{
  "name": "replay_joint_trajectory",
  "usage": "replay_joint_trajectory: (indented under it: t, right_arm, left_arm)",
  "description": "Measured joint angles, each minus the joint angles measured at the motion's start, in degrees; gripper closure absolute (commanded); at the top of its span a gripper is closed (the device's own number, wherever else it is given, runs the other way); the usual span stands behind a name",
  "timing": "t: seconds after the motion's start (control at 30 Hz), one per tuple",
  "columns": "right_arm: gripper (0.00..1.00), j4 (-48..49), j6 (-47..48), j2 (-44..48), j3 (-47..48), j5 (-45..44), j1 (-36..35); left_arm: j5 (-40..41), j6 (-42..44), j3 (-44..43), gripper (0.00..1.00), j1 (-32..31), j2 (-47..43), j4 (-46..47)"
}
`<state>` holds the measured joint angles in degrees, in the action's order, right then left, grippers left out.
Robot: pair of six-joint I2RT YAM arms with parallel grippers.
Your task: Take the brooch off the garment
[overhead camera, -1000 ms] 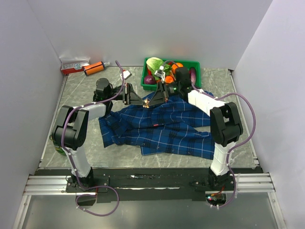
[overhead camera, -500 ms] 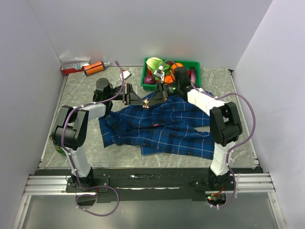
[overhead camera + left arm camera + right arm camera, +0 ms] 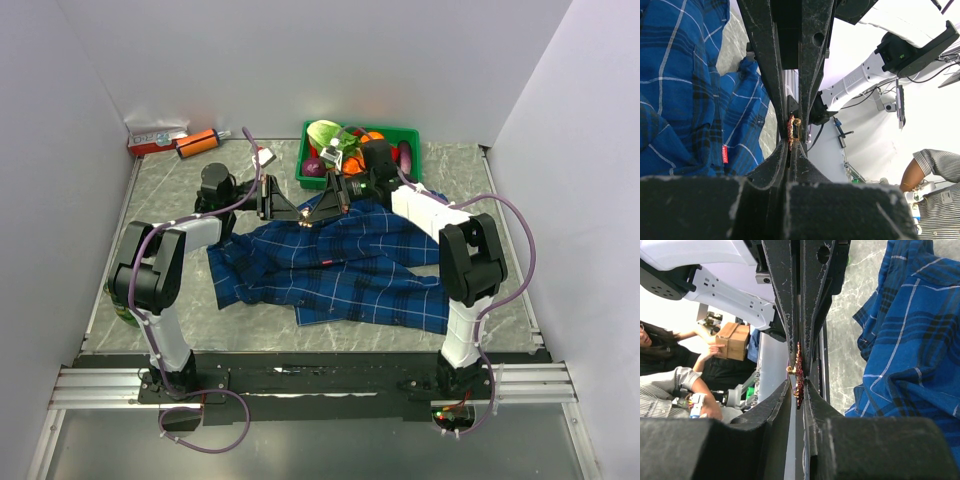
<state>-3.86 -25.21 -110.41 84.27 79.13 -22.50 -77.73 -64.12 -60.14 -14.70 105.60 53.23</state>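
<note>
The brooch (image 3: pixel 308 219), a tiny gold and dark-red ornament, hangs in the air just above the far edge of the garment (image 3: pixel 340 265), a navy plaid shirt spread on the table. Both grippers meet on it tip to tip. My left gripper (image 3: pixel 302 213) comes from the left, shut, with the brooch (image 3: pixel 791 132) at its tips (image 3: pixel 790 145). My right gripper (image 3: pixel 319 209) comes from the right, jaws closed narrowly with the brooch (image 3: pixel 798 374) between its fingertips (image 3: pixel 799 386). No fabric shows around the brooch. The garment (image 3: pixel 680 90) lies beside and below it (image 3: pixel 910 340).
A green bin (image 3: pixel 410 131) of vegetables stands right behind the right wrist. An orange tube (image 3: pixel 200 142) and a red-and-white box (image 3: pixel 157 135) lie at the back left. A dark object (image 3: pixel 120 305) sits by the left arm. The shirt carries a red tag (image 3: pixel 724 154).
The right arm has crept slightly left and back. The left arm and the brooch stay where they were.
</note>
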Motion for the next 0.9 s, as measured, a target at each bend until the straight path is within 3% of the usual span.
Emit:
replay_joint_trajectory:
  t: [0.43, 0.73, 0.9]
  right_arm:
    - [0.83, -5.73, 4.0, -0.42, 2.03, -1.99, -0.2]
    - [0.82, -17.77, 13.05, -0.42, 5.88, -12.28, -0.59]
    - [0.65, -21.4, 15.96, -0.46, 6.6, -16.44, -1.27]
  left_arm:
    - [-0.04, 3.23, -0.94, 0.99, -0.02, 0.0, -4.44]
    - [2.08, 21.73, -6.93, 0.99, -0.17, -0.02, -28.22]
    - [3.98, 27.76, -8.13, 0.99, -0.55, -0.02, -36.37]
